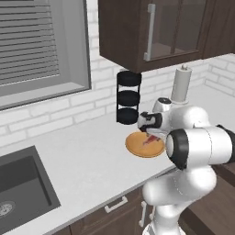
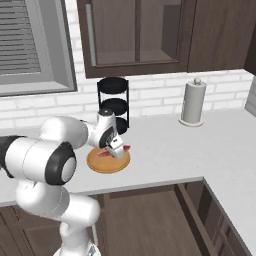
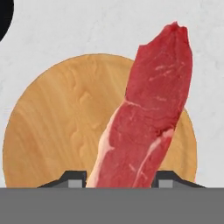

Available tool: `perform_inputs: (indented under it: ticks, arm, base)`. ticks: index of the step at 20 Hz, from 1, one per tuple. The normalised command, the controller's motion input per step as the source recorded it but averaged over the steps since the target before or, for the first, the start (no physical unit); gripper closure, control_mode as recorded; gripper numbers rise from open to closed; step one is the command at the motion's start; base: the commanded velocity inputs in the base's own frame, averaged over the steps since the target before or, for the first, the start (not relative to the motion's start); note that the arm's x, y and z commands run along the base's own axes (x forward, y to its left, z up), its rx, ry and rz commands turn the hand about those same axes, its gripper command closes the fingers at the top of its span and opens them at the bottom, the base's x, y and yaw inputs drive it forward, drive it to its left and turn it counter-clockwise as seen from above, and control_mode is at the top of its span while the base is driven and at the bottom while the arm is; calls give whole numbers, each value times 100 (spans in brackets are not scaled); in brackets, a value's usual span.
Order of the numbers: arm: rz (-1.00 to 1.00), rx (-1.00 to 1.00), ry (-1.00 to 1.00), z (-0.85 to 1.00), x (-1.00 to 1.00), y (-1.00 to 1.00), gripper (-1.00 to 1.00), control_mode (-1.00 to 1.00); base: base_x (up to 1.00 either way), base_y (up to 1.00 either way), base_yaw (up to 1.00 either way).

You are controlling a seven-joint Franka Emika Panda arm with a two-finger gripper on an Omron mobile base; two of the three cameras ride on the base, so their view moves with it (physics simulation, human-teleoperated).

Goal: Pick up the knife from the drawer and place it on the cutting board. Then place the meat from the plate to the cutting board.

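White, glossy, rounded arm segments (image 1: 197,147), fat and tubular, joined by dark grey to black bands at the joints. Bulbous shoulder casing low down, smooth and unmarked. Near the wrist, a black collar and a small white hand housing with a dark face. Two small dark finger tips (image 3: 74,178), blocky, each carrying a lighter grey square patch. No cables, screws or lettering discernible.
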Motion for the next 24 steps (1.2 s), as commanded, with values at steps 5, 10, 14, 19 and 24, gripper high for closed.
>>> perform_inputs:
  ticks: [5,10,14,19,24]
  arm:
    - [-2,0,-2,80,-55,0,100,-100]
    - [-2,0,-14,41,-100,0,100,-100]
    - [0,0,-14,52,-84,0,100,-100]
    - [0,0,-5,23,-54,0,100,100]
    - [0,0,0,0,0,0,100,100]
  base:
    - [0,0,0]
    - [0,0,0]
    - [0,0,0]
    - [-40,0,0]
    - [-100,10,3]
